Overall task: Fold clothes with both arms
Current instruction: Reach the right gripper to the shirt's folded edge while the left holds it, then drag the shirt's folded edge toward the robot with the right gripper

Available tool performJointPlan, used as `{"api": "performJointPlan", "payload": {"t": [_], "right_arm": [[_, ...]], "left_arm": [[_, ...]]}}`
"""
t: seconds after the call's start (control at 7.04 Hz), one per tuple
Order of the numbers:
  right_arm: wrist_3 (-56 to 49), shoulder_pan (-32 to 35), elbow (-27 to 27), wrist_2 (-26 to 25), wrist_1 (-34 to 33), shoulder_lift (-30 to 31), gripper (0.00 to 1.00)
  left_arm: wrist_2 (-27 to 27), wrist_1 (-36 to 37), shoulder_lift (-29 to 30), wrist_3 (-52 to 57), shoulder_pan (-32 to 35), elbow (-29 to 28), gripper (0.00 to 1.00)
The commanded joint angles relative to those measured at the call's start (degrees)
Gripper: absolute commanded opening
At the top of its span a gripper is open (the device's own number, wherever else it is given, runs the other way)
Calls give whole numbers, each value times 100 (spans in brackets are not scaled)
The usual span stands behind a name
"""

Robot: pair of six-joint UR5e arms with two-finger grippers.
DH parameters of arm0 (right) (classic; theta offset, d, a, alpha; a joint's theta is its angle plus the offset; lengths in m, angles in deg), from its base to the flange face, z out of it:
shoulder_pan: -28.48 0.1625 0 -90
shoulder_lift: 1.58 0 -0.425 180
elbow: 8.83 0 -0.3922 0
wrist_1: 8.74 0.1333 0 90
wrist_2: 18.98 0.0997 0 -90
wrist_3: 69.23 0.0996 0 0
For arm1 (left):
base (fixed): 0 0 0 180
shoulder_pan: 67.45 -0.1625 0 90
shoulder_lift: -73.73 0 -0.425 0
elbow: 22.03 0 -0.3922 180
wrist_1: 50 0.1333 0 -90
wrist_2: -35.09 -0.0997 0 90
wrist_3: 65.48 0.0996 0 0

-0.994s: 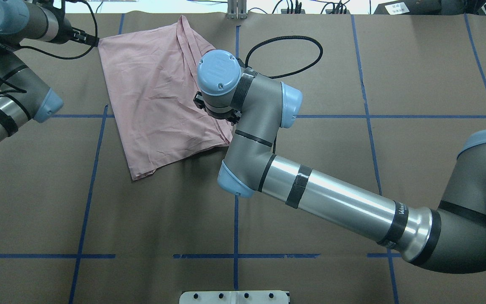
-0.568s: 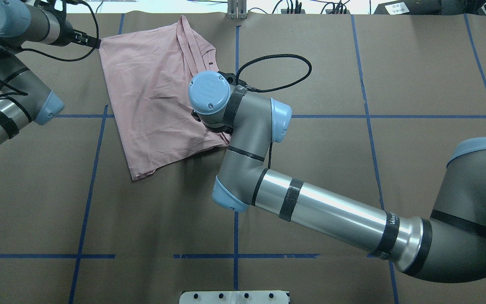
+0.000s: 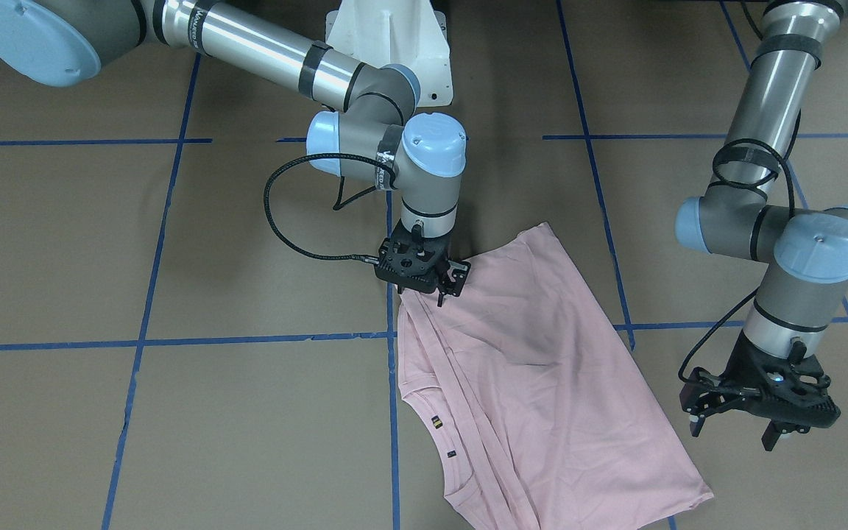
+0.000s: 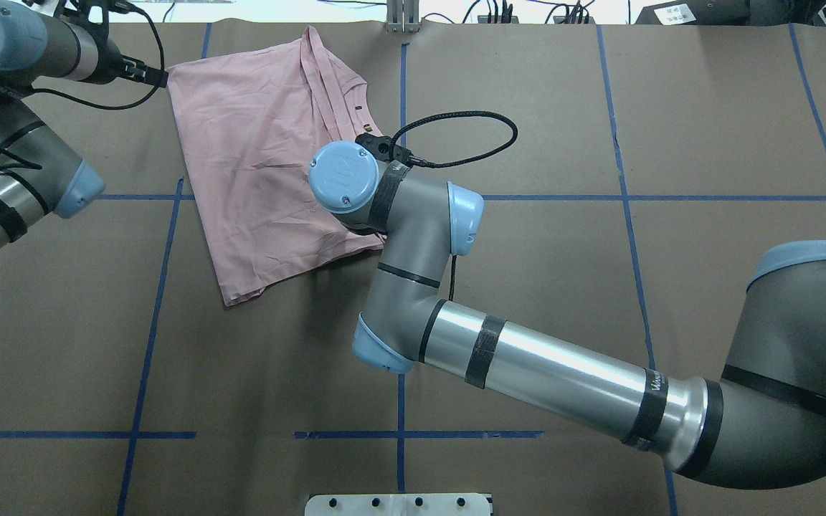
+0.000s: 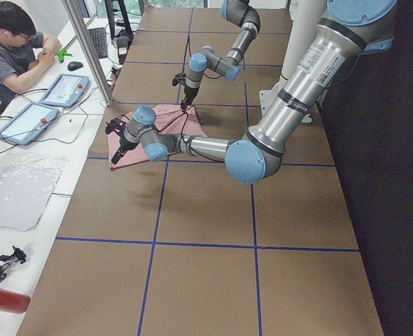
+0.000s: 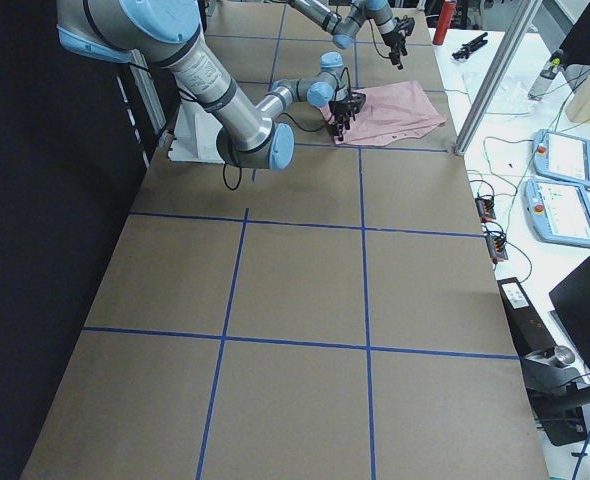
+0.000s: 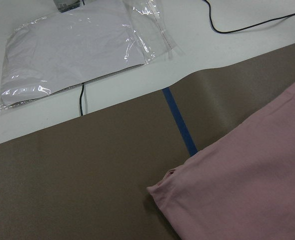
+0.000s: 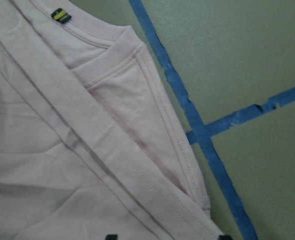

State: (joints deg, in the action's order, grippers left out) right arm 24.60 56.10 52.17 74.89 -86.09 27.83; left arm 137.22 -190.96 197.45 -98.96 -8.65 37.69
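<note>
Pink T-shirt (image 3: 542, 383) flat on table (image 3: 174, 412) — right fingers (image 3: 442, 296) spread at its edge, left fingers (image 3: 770, 440) spread near its corner

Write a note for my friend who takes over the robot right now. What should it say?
Pincers: the left pincer is open and empty, hanging beside a corner of the pink T-shirt. The right pincer is open, low over the shirt's opposite edge, gripping nothing.
Things: the shirt lies flat on the brown table, print hidden, collar at one edge.
Done: it seems folded once.
Left: grip the edges, fold again, smooth it.
</note>
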Motion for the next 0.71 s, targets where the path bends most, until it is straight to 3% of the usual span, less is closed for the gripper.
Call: {"api": "performJointPlan", "payload": {"t": [0.0, 0.14, 0.28, 0.57], "right_arm": [[73, -64, -18, -123, 10, -5, 63], [109, -73, -27, -124, 10, -5, 46], [109, -73, -44, -124, 10, -5, 37], [109, -82, -62, -124, 1, 4, 36]], "left_arm": [[0, -1, -5, -1, -1, 13, 100], [0, -1, -5, -1, -1, 5, 100], [0, -1, -5, -1, -1, 13, 100], [0, -1, -5, -1, -1, 13, 100]]}}
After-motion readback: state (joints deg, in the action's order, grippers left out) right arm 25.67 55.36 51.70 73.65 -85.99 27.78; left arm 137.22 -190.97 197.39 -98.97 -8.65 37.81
